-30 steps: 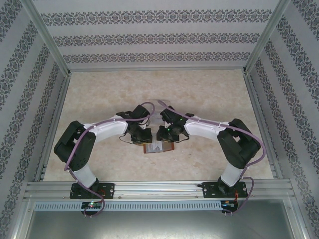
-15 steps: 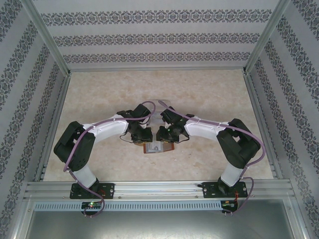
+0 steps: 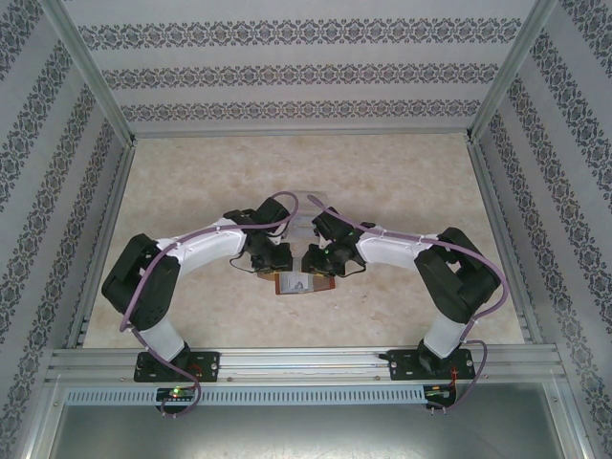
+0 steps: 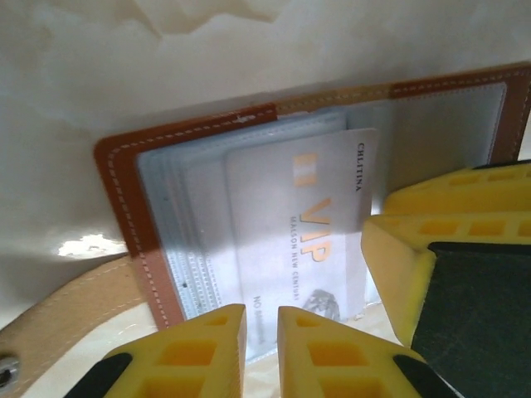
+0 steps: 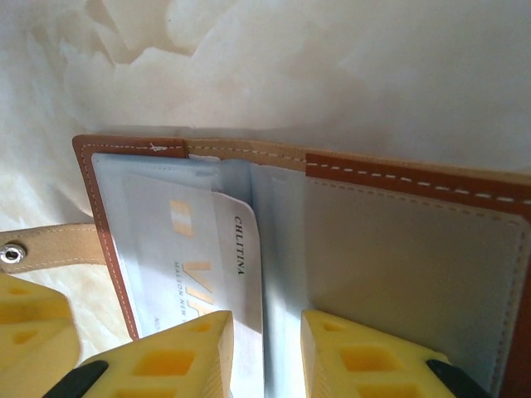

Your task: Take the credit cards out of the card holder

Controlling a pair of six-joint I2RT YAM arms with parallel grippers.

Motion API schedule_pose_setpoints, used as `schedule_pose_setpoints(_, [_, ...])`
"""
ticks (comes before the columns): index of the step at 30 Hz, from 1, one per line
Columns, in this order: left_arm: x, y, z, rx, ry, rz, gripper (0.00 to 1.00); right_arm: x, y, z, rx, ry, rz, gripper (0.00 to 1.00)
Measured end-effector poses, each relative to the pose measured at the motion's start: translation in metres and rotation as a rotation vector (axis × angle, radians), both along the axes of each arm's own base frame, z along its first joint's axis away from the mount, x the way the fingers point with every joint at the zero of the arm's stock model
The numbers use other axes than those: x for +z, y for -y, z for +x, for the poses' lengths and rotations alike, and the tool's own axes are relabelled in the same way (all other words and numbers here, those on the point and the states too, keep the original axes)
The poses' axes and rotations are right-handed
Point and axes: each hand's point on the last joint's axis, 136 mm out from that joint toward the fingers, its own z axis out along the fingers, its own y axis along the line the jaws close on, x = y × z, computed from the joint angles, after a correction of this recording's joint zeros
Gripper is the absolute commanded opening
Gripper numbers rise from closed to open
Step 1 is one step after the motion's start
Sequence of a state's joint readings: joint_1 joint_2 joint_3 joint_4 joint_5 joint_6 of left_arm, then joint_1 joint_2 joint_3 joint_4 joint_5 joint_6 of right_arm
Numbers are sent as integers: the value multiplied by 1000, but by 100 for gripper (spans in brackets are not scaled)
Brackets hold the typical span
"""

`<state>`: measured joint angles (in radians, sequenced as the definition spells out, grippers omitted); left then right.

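Marbled table point(image 3: 402, 191), walled in patterned paper, bears the card holder point(image 3: 298, 283) spread flat between both arms, pockets up for access. At one end of a VIP credit card point(image 4: 299, 224) jutting from its pocket, the left claw point(image 4: 261, 325) is almost clenched, probably to draw it out; the right claw point(image 5: 265, 327) straddles the fold, jaws apart, likely steadying the card holder. Whether either truly grips, I cannot tell.

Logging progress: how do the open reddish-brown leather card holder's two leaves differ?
The strap-side leaf carries a stack of clear sleeves; the other leaf shows a single flat greyish pocket. The strap-side leaf holds a pale grey VIP card, partly slid out; the other leaf shows no card. Both lie open, white-stitched brown leather.
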<state>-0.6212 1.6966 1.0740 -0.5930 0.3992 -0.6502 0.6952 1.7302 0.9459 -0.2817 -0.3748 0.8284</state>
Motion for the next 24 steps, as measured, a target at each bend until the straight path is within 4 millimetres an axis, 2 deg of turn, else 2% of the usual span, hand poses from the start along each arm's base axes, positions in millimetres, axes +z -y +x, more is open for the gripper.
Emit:
schedule_pose_setpoints(8, [-26, -2, -8, -29, -63, 44, 13, 2, -4, 3, -7, 0, 50, 26])
schedule_pose_setpoints(24, [-26, -2, -8, -47, -61, 47, 12, 2, -12, 1, -25, -27, 147, 21])
